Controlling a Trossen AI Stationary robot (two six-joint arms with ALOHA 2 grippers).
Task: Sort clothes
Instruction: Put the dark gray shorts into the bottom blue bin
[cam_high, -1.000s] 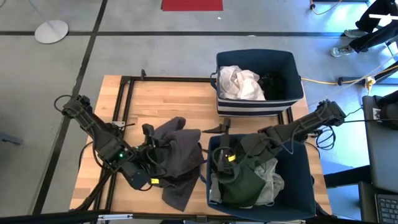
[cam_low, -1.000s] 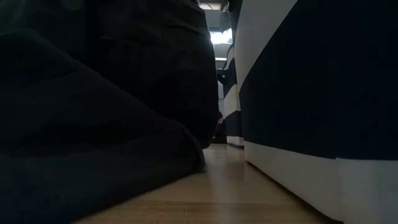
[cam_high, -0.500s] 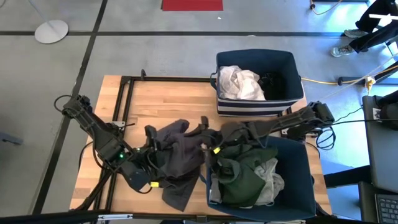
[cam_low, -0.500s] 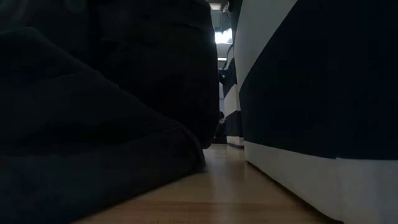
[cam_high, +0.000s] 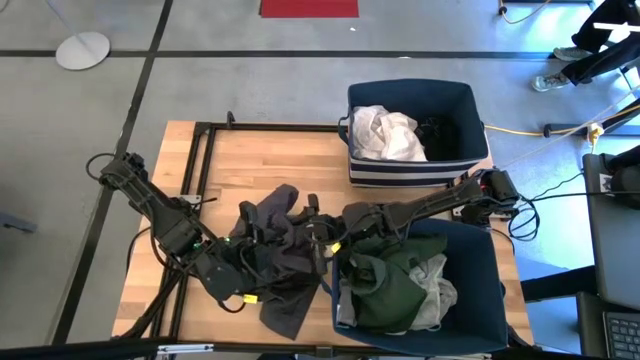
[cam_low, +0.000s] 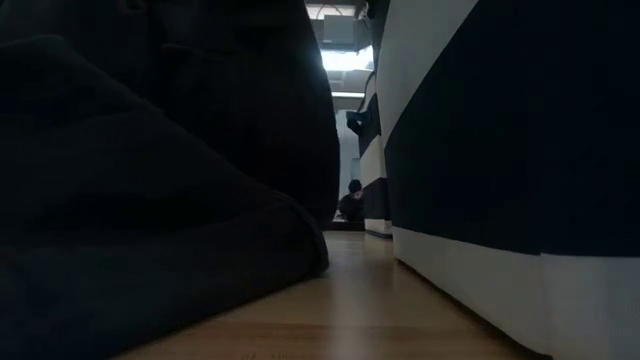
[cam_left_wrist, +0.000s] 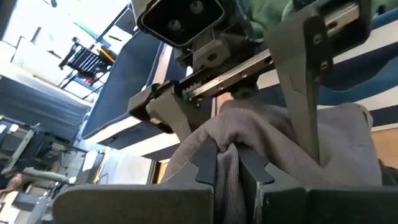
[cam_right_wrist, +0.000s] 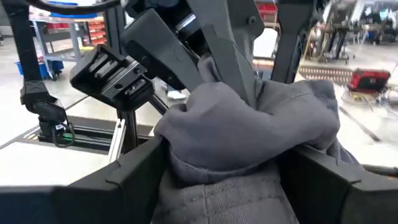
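Where charcoal garment (cam_high: 283, 262) fills low view, hands hidden

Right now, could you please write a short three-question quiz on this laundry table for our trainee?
1. True or false: the left gripper is shut on the grey garment.
2. Which bin holds the white cloth: A, the far bin; B, the near bin?
3. Fill in: the right gripper stands open around a fold of the ____ garment.

Key: 1 true; 2 A; 3 grey.
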